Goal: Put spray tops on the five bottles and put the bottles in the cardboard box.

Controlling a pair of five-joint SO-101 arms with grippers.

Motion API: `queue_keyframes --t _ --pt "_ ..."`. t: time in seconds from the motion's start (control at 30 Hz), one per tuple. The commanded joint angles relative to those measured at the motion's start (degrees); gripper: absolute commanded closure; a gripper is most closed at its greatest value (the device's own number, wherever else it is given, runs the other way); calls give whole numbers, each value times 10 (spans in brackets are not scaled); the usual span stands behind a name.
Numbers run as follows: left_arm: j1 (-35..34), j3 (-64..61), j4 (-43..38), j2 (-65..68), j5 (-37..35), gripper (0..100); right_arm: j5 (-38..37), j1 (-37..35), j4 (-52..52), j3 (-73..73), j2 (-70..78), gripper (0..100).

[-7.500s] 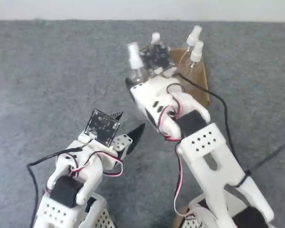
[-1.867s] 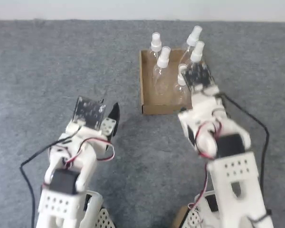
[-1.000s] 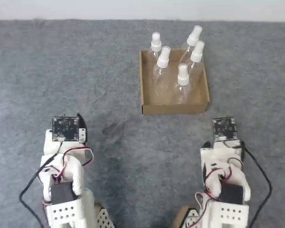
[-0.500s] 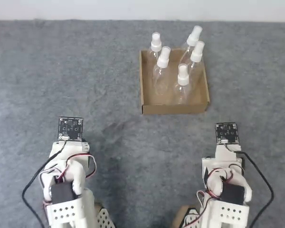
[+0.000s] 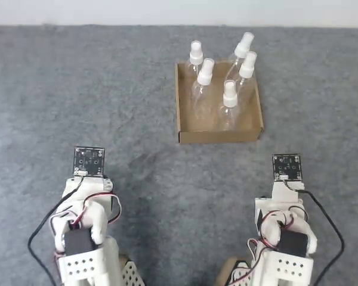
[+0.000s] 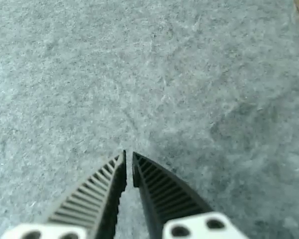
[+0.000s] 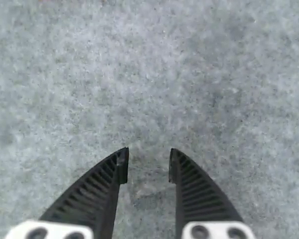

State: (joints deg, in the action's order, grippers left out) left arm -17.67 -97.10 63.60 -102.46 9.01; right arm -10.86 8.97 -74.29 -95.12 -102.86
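All five spray bottles (image 5: 228, 102), tops on, stand inside the cardboard box (image 5: 219, 137). Well apart from the box, the left end effector (image 6: 129, 158) is nearly closed and empty, and the right end effector (image 7: 147, 158) is slightly parted and empty. The likely risk is a nudge to the box tipping the leaning bottles.

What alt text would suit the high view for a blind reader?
Five clear bottles with white spray tops stand in a cardboard box on grey carpet. The left arm and right arm sit folded at the near edge.
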Motion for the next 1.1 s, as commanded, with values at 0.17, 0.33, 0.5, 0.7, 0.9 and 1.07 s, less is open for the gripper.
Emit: queue_keyframes --t 0.17,0.33,0.5,0.7,0.9,1.07 --pt "2 4 -1 4 2 987 -6 7 -4 -13 -7 745" --pt "2 5 -1 4 2 987 -6 34 -4 -13 -7 762" --pt "-2 5 1 4 2 989 -6 41 -4 -13 -7 972" --pt "3 5 -34 3 4 987 -6 41 -4 -13 -7 924" --pt "-3 5 -33 4 0 837 -6 39 -4 -13 -7 924" --pt "-3 4 -7 6 1 796 -6 41 -4 -13 -7 929"
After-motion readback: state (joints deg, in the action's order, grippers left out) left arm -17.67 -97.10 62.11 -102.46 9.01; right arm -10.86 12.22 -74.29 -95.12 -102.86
